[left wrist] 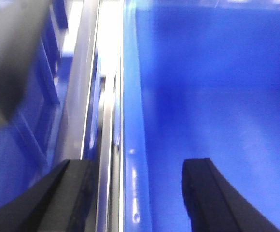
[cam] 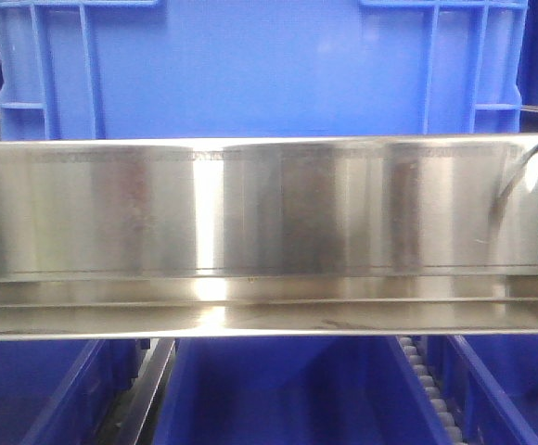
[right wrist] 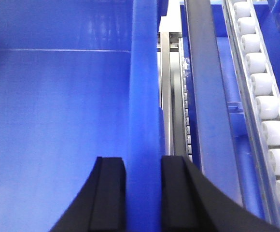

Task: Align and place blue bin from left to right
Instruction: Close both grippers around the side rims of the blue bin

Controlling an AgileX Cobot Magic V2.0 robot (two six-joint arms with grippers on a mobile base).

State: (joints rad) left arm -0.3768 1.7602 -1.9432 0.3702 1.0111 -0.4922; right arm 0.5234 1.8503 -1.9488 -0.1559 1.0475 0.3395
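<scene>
The blue bin (right wrist: 58,121) fills the right wrist view, seen from above into its hollow. My right gripper (right wrist: 142,193) is shut on the bin's right rim (right wrist: 144,96), one black finger inside the wall and one outside. In the left wrist view my left gripper (left wrist: 137,193) is open, its fingers wide apart astride the bin's left rim (left wrist: 130,145); neither finger touches it. The inner finger (left wrist: 207,193) hangs over the bin's floor (left wrist: 217,96). In the front view the bin's interior (cam: 278,389) shows below a steel beam, and neither gripper is in sight.
A broad steel beam (cam: 269,232) crosses the front view, with another blue bin (cam: 260,65) behind it. More blue bins flank the held one (cam: 28,399). A metal rail (left wrist: 108,121) runs along its left, and a white roller track (right wrist: 265,111) along its right.
</scene>
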